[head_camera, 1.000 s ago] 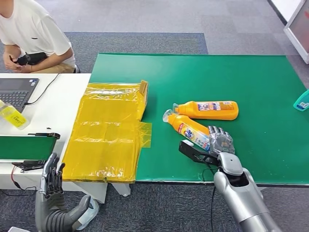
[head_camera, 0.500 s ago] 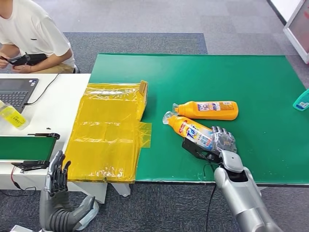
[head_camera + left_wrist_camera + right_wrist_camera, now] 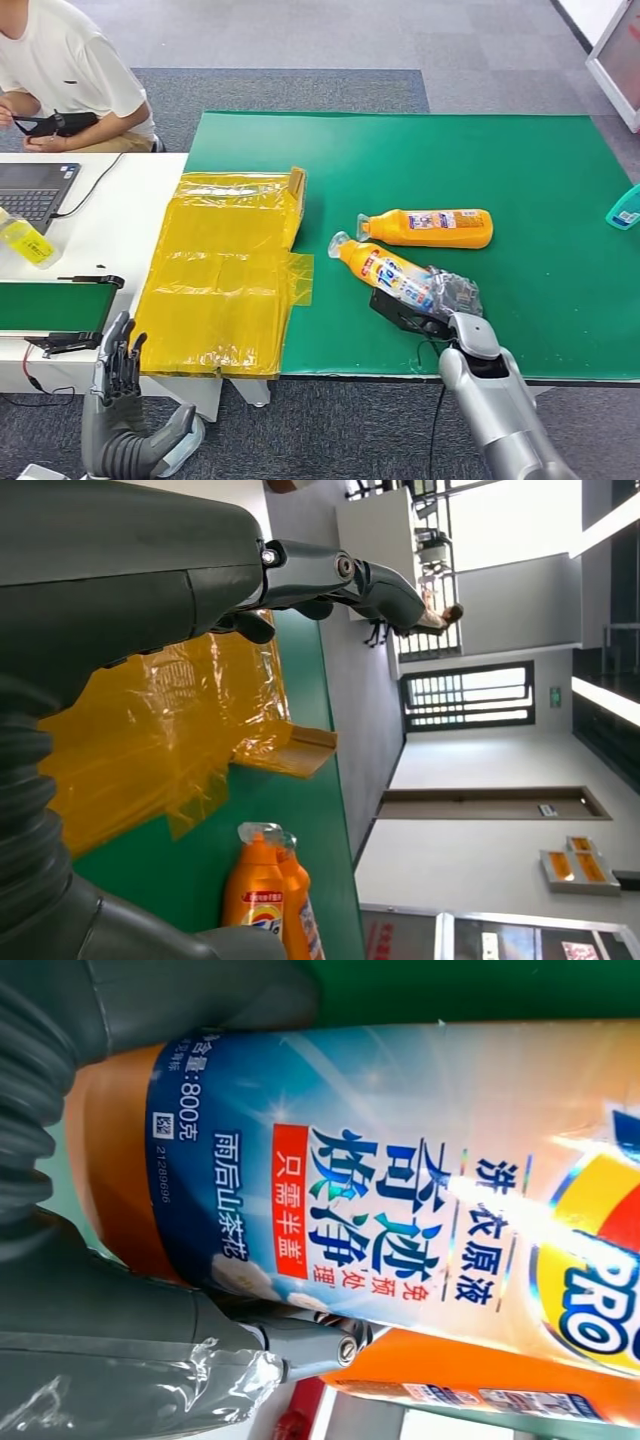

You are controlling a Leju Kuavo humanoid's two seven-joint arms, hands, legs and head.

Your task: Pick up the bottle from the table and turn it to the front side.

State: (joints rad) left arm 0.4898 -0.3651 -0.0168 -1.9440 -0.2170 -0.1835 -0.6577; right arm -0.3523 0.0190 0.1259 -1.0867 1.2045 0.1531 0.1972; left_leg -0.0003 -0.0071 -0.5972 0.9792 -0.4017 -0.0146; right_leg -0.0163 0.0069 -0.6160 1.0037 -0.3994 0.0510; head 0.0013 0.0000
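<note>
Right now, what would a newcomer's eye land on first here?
Two orange bottles lying on the green table: the right hand grips the nearer bottle, the other bottle just beyond. Left of them, crinkled yellow plastic sheeting spans both tables.

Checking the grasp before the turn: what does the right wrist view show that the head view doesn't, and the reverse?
Right wrist view alone: the held bottle's label print up close, blue panel with "800", thumb against it.
Head view alone: the right hand gripping the bottle's base end, cap pointing toward the yellow bag; the left hand raised and holding nothing.
Both: the held bottle, with the second bottle beside it.
</note>
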